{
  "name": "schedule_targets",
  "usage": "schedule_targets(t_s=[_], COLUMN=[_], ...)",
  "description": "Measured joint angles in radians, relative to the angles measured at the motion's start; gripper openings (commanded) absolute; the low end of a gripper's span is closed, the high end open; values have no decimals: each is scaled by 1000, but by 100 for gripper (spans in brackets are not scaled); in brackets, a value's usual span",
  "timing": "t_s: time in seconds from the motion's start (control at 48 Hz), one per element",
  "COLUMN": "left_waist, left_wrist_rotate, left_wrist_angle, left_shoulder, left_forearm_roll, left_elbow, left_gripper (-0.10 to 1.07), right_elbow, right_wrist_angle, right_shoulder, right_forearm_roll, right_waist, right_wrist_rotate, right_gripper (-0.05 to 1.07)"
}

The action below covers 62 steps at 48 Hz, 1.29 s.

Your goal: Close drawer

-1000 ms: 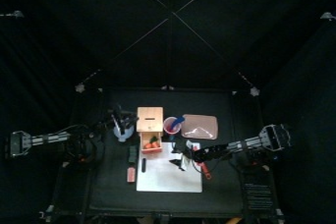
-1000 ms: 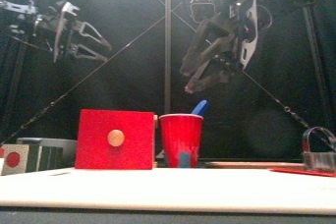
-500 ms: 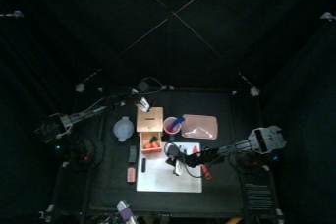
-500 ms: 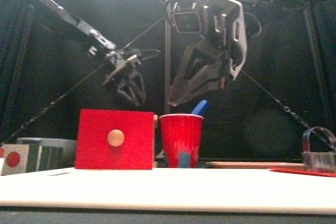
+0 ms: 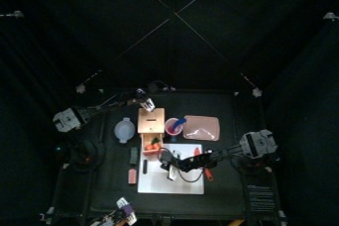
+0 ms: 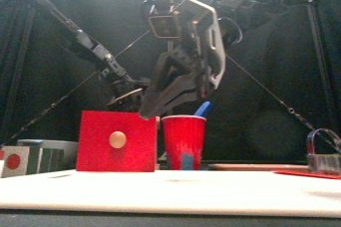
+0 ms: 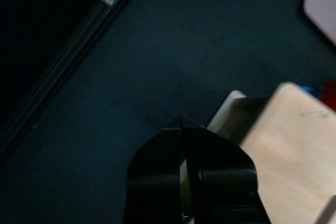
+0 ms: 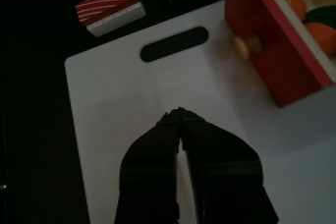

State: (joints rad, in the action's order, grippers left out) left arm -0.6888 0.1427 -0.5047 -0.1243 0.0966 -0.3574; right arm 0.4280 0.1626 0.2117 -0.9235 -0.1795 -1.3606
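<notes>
Hovering beside the open drawer, right claw pinched together.

No text, label, brand or number can be read on anything in these views

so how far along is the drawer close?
Done: nothing; the drawer stands pulled out, orange contents showing. In hand: right gripper, shut, hovers over the white board just short of the red front; left gripper, shut, is by the cabinet's far end. Left: push the drawer in.
</notes>
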Motion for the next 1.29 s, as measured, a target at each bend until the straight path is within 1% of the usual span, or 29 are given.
schedule_targets(t_s=[0.229,0.417,0.583,0.646,0.792,0.938,1.083,1.188,1.292], left_waist=[5,12,14,14,17,20,21,23,23], left_wrist_rotate=[-5,-6,-5,-6,-5,-5,-5,-3,-5], left_wrist_angle=[0,11,11,11,12,11,12,12,15], left_shoulder=[-3,-3,-2,-3,-2,-3,-3,-3,-3], left_forearm_roll=[-32,-34,-34,-34,-34,-35,-34,-34,-34], left_elbow=[-37,-48,-57,-58,-58,-58,-60,-60,-60], left_gripper=[33,33,33,33,33,33,33,33,33], right_elbow=[-86,-150,-201,-216,-256,-313,-359,-365,-367], right_wrist_angle=[3,17,72,120,233,318,334,334,334], right_shoulder=[94,147,190,202,218,218,222,230,235], right_forearm_roll=[-17,-34,-57,-77,-150,-229,-267,-272,-265], right_waist=[8,49,92,100,101,138,179,199,204], right_wrist_rotate=[0,2,2,5,6,8,6,5,3], right_gripper=[27,27,27,27,27,27,27,27,27])
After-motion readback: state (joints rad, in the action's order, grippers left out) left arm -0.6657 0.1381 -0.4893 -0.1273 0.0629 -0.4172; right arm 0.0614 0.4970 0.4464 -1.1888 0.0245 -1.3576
